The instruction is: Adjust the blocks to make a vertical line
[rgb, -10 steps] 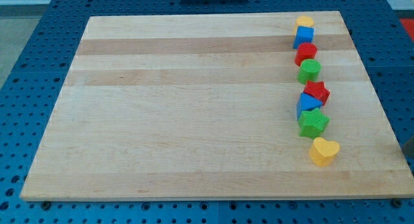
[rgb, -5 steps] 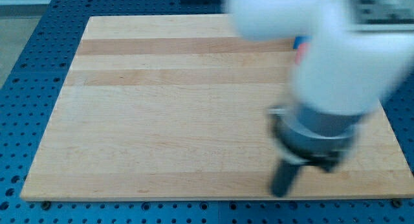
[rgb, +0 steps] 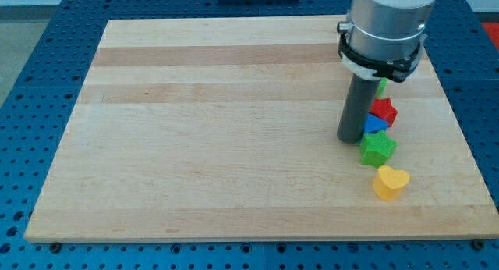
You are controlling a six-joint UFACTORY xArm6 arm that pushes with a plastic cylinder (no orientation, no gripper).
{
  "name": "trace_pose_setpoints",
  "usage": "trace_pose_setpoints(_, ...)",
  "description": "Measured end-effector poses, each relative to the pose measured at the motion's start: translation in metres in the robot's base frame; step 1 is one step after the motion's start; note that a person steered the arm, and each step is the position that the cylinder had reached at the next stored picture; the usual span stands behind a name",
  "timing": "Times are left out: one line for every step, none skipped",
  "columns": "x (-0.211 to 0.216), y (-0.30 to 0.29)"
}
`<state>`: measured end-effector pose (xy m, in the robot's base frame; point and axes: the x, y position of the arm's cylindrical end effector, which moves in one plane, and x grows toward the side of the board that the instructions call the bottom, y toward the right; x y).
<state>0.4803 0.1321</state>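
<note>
My tip (rgb: 349, 137) rests on the wooden board (rgb: 210, 129) at the view's right, just left of the blue block (rgb: 376, 125) and above-left of the green star block (rgb: 378, 149). A red star block (rgb: 383, 111) sits above the blue one. A sliver of a green block (rgb: 381, 87) shows beside the rod. A yellow heart block (rgb: 389, 182) lies lowest in the column. The arm's body hides the upper blocks of the column.
The board lies on a blue perforated table (rgb: 31, 83). The arm's white and grey body (rgb: 383, 28) covers the board's top right corner.
The arm swept in from the view's right, passed low over the board's bottom right, and now stands with the tip left of the blue block. The visible blocks have not moved.
</note>
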Motion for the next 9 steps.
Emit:
trace_pose_setpoints(0.0,0.01)
trace_pose_setpoints(0.0,0.012)
trace_pose_setpoints(0.005,0.007)
trace_pose_setpoints(0.009,0.007)
trace_pose_setpoints(0.009,0.007)
trace_pose_setpoints(0.016,0.008)
trace_pose_setpoints(0.016,0.007)
trace_pose_setpoints(-0.04,-0.002)
trace_pose_setpoints(-0.113,-0.018)
